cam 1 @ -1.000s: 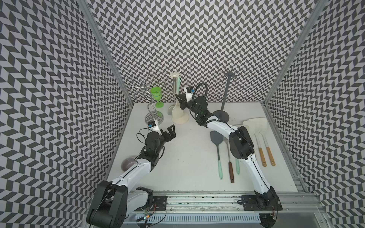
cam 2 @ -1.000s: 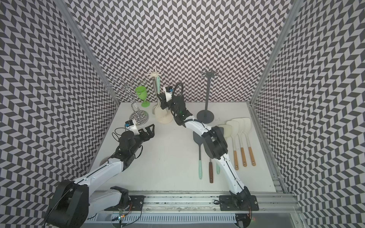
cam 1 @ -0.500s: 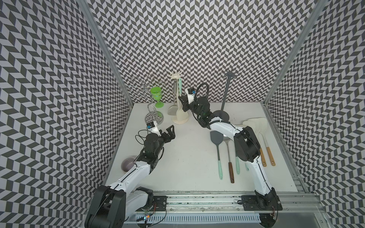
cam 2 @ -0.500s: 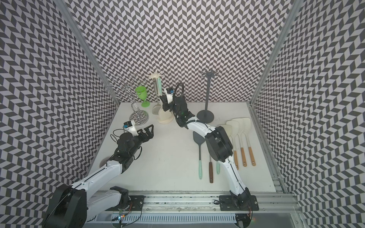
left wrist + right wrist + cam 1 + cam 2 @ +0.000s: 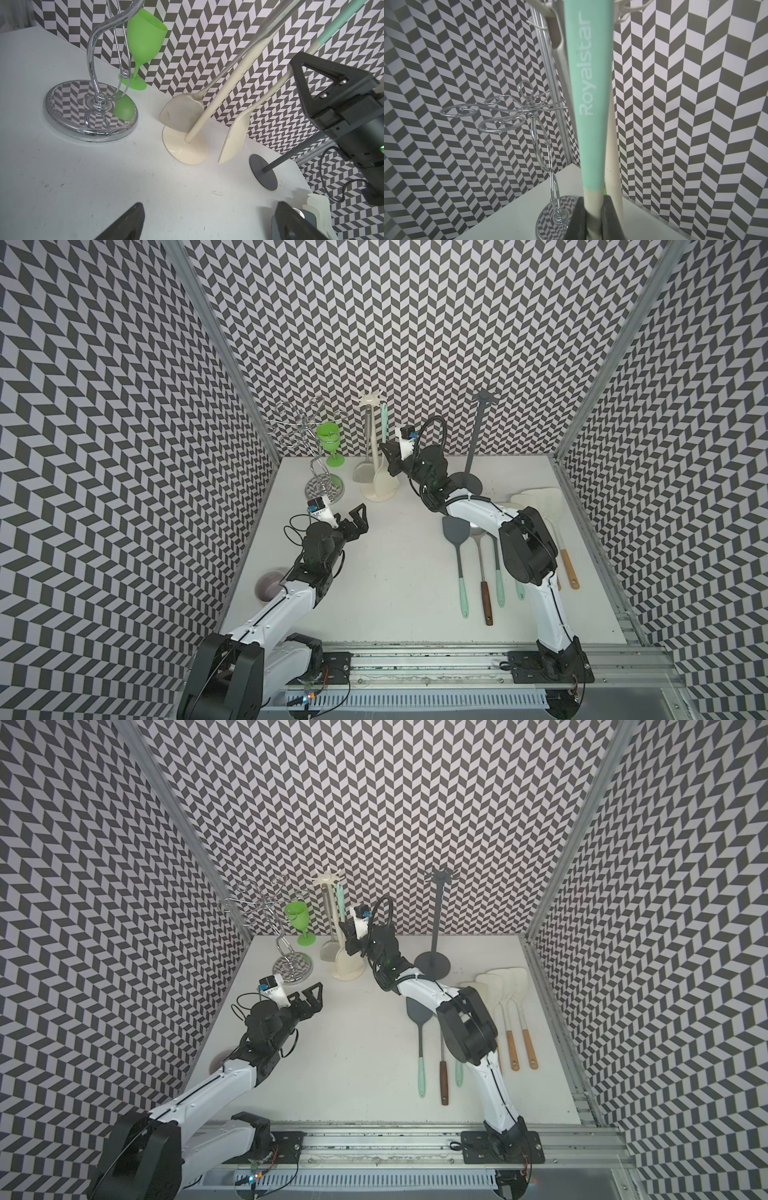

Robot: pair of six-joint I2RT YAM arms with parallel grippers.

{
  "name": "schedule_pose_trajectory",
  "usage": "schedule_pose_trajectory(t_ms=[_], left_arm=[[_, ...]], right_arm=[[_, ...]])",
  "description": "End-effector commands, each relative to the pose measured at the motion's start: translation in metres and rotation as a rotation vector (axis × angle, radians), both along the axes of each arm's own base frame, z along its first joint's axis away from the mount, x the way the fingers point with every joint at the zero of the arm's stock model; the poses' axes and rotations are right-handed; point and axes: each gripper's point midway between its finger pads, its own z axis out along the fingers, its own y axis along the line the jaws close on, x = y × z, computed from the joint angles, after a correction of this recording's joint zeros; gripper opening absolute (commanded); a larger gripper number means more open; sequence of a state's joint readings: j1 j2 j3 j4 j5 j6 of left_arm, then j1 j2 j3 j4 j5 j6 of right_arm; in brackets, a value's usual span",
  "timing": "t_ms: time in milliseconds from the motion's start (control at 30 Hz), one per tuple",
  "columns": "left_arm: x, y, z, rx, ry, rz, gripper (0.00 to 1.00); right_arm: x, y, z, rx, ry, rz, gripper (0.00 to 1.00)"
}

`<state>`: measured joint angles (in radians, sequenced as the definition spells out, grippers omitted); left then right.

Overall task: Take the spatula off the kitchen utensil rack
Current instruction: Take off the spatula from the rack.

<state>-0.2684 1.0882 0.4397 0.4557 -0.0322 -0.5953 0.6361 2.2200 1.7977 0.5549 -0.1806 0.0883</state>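
Note:
The cream utensil rack (image 5: 376, 448) (image 5: 337, 930) stands at the back of the table. From its top hooks hangs a cream spatula with a mint handle (image 5: 384, 418) (image 5: 340, 898) (image 5: 583, 83). Its blade (image 5: 234, 137) sits just off the rack's base (image 5: 185, 147). My right gripper (image 5: 390, 456) (image 5: 351, 938) (image 5: 592, 207) is shut on the spatula's cream shaft just below the mint part. My left gripper (image 5: 359, 516) (image 5: 316, 994) (image 5: 209, 214) is open and empty over the table, in front of the rack.
A grey-bladed spatula (image 5: 360, 472) (image 5: 180, 112) also hangs on the rack. A chrome glass holder (image 5: 320, 485) and green goblet (image 5: 330, 443) stand to its left, a dark rack (image 5: 478, 439) to its right. Several utensils (image 5: 457, 531) lie at the right. A bowl (image 5: 270, 585) sits at the left edge.
My right gripper, still shut on the spatula's shaft, has shifted slightly to the right with it. The left arm has barely moved.

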Motion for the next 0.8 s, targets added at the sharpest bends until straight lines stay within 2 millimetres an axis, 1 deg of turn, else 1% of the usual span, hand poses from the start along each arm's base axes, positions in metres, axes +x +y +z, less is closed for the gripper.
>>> schedule_pose_trajectory(t_ms=[0,100,200,300,400,567,633,767], left_arm=[[-0.002,0.002,0.008,0.000,-0.037,0.004,1.00],[-0.002,0.001,0.010,0.000,-0.042,0.000,1.00],[-0.004,-0.002,0.012,-0.006,-0.056,-0.020,1.00],[-0.006,-0.005,0.018,-0.010,-0.075,-0.038,1.00],[-0.011,-0.008,0.026,-0.021,-0.107,-0.065,1.00],[-0.017,-0.020,0.038,-0.041,-0.155,-0.133,1.00],[-0.020,-0.028,0.043,-0.063,-0.166,-0.183,1.00],[-0.026,-0.048,0.059,-0.110,-0.184,-0.287,1.00]], right_arm=[[-0.016,-0.009,0.071,0.091,-0.130,0.026,0.00],[-0.016,-0.014,0.071,0.078,-0.115,-0.003,0.00],[-0.023,-0.024,0.070,0.055,-0.109,-0.020,0.00],[-0.034,-0.034,0.066,0.021,-0.103,-0.022,0.00],[-0.050,-0.043,0.062,-0.043,-0.106,-0.008,0.00],[-0.081,-0.059,0.043,-0.197,-0.110,0.017,0.00],[-0.095,-0.066,0.032,-0.270,-0.113,0.032,0.00],[-0.116,-0.082,0.011,-0.381,-0.102,0.037,0.00]])
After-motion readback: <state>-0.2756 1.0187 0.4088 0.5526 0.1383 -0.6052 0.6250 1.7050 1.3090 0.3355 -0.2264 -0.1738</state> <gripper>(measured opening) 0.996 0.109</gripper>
